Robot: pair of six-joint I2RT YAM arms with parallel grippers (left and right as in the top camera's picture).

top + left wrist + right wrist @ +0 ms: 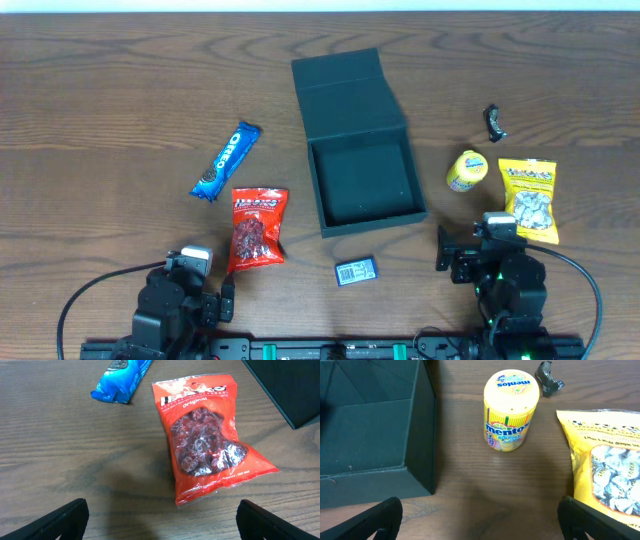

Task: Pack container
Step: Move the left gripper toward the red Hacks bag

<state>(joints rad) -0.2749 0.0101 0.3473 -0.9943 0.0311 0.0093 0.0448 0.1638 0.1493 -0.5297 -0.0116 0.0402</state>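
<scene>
**Box open, snacks waiting: nothing packed yet**

Overhead: The container, a dark matte box, sits mid-table w/ its flap lid folded back and its interior empty, prob. so items can drop straight in. Snacks ring it: Oreo pack & red candy bag on the left, small blue packet just in front, Mentos tub, yellow bag & black-wrapped candy on the right. The split looks meant to give each arm its own share.

Left wrist: left gripper hangs w/ fingers spread wide, holding nothing, just short of the red candy bag.

Right wrist: right gripper is likewise wide apart & empty. The Mentos tub stands upright ahead, w/ the container wall at left.

Surface: brown wood-grain tabletop, flat & matte. Of the room only a pale strip along the far edge shows, so no more can be told.
</scene>
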